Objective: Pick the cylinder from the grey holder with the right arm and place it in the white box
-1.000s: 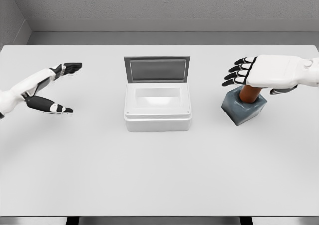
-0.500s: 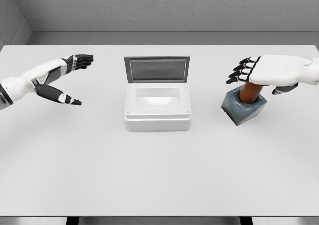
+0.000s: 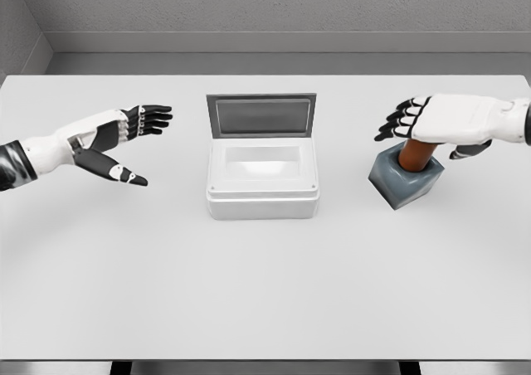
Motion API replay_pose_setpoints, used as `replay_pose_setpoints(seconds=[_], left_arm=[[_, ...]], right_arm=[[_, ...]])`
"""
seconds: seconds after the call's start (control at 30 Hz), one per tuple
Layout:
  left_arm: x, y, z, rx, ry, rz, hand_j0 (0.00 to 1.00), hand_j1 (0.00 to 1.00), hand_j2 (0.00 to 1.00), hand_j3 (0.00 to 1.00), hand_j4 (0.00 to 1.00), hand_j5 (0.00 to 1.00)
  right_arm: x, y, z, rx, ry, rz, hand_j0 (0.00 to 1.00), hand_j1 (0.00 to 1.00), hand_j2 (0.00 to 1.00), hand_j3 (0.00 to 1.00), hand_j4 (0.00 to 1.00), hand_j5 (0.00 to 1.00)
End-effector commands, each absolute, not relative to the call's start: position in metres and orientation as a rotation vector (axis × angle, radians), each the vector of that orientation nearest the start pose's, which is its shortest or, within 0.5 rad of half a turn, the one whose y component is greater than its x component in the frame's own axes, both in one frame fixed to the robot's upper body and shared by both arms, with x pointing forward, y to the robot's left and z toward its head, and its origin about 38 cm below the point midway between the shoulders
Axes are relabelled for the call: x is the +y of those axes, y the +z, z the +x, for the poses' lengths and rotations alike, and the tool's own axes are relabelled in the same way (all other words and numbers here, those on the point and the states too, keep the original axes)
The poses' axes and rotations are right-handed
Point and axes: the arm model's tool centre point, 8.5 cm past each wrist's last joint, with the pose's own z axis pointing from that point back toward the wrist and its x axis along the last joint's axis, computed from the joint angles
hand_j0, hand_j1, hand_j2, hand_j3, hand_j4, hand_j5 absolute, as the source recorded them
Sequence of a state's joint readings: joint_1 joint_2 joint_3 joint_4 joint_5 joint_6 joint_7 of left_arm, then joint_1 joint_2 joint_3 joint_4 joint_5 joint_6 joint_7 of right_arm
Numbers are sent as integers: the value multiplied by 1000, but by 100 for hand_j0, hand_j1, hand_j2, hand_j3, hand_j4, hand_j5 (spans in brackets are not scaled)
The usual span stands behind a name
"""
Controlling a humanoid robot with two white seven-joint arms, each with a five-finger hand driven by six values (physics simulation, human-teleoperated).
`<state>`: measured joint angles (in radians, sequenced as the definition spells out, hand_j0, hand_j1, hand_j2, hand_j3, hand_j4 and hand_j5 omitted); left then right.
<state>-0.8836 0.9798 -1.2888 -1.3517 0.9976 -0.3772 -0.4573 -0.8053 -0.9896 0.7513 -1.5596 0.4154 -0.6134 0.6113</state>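
Note:
A brown cylinder [image 3: 412,153] stands tilted in the grey holder [image 3: 405,181] at the table's right. My right hand [image 3: 419,124] hovers just over the cylinder's top, palm down, open, with fingers [image 3: 397,123] stretched to the left and the thumb [image 3: 471,150] low on the right; it hides the cylinder's upper end. The white box [image 3: 262,179] sits in the middle of the table with its grey lid [image 3: 260,114] raised at the back. Left of the box, my left hand [image 3: 133,147] is open and holds nothing.
The white table [image 3: 265,292] stretches wide in front of the box and holder. A grey wall runs along the table's far edge.
My left hand has moved right, toward the box. The right hand has barely moved and stays over the cylinder in much the same pose.

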Motion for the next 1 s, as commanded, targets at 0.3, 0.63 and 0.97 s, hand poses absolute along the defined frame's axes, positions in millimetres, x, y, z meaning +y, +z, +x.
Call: replay_pose_setpoints(seconds=[0.3, 0.63, 0.97], left_arm=[[326, 178, 431, -1389, -993, -461, 100, 100, 100, 100, 100, 100], [329, 178, 431, -1389, -995, -448, 100, 100, 100, 100, 100, 100], [329, 176, 430, -1386, -995, -450, 100, 100, 100, 100, 100, 100]], right_arm=[[-320, 266, 424, 1595, -3138, 709, 100, 100, 100, 100, 100, 100], [-322, 266, 424, 1592, -3141, 714, 100, 100, 100, 100, 100, 100], [-321, 268, 424, 1597, -3137, 714, 59, 59, 59, 59, 59, 59]])
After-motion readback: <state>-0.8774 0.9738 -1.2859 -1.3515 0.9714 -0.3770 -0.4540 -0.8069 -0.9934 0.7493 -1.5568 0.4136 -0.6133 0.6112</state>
